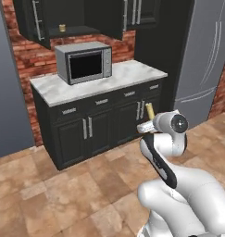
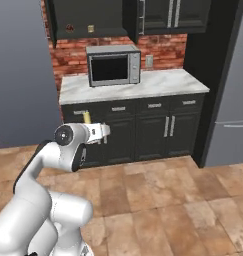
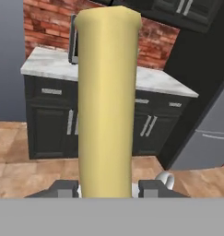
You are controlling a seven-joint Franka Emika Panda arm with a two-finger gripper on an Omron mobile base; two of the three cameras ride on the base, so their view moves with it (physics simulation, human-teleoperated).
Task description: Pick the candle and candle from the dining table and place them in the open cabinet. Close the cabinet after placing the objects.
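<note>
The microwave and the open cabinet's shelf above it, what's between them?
Bare brick wall between the microwave and the cabinet shelf, clearest in the right base view.

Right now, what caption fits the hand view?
Gripper shut on a pale-yellow candle, facing the microwave counter.

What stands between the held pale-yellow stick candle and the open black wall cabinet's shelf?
Nothing visible blocks it. The pale-yellow stick candle sits in the gripper; the black wall cabinet hangs open above the grey microwave.
</note>
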